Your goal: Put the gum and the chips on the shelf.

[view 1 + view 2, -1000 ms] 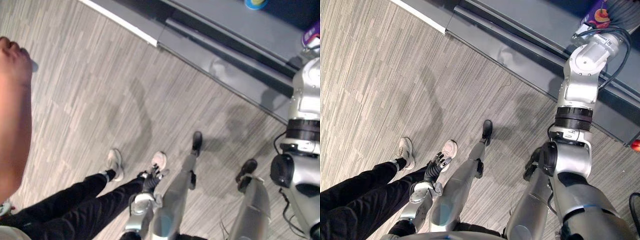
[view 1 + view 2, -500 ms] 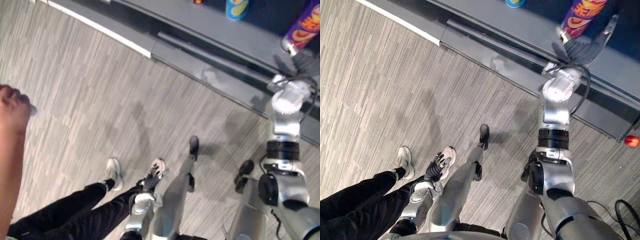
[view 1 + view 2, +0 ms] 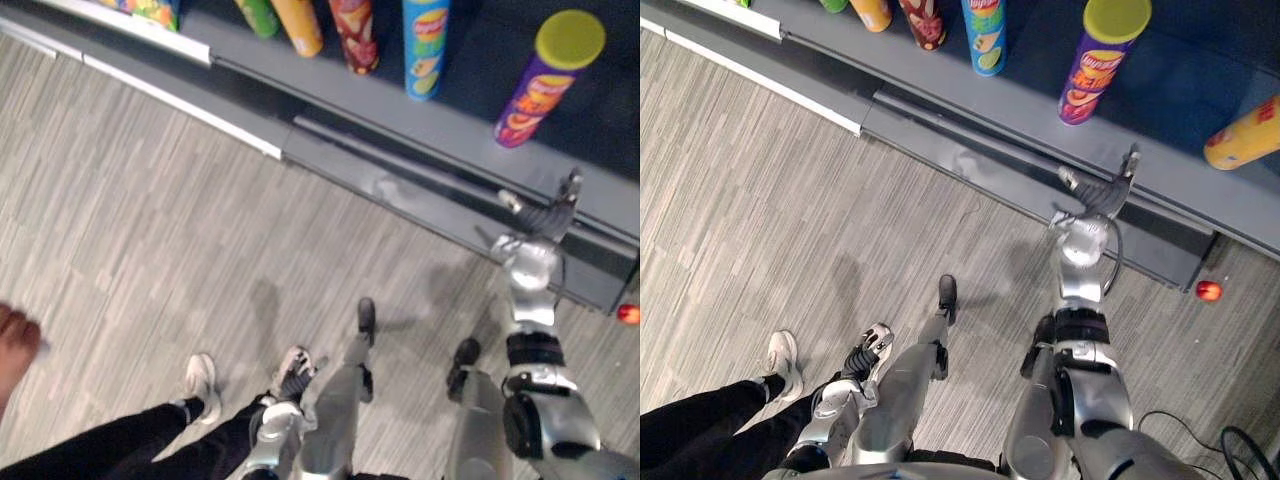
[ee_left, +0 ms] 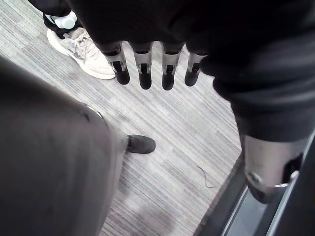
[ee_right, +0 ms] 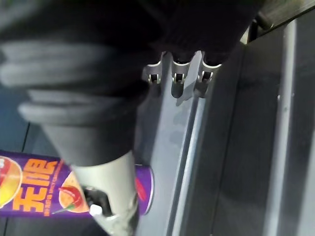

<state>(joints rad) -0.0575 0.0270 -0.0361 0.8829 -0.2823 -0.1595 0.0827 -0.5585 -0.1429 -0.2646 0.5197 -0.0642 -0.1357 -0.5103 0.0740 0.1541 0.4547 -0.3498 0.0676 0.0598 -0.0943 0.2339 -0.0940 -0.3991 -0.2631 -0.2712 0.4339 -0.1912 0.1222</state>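
A purple chips can (image 3: 545, 75) with a yellow lid stands upright on the dark grey shelf (image 3: 450, 125), at the right end of a row of cans. My right hand (image 3: 545, 215) hovers open just in front of the shelf edge, below the can and apart from it. The right wrist view has its fingers (image 5: 179, 81) straight over the shelf ledge, the thumb (image 5: 106, 196) beside the purple can (image 5: 29, 191), holding nothing. My left hand (image 3: 865, 350) hangs low over the floor with its fingers (image 4: 145, 73) straight and empty.
Green, orange, red and blue cans (image 3: 425, 45) stand further left on the shelf; an orange can (image 3: 1245, 135) stands at the right. A small red ball (image 3: 1208, 291) sits on the floor by the shelf base. A person's legs and white shoes (image 3: 200, 385) are at lower left.
The camera has tilted up, bringing more of the shelf into view. My right hand has let go of the purple can and drawn back below it. The person's arm has moved down toward the bottom of the view.
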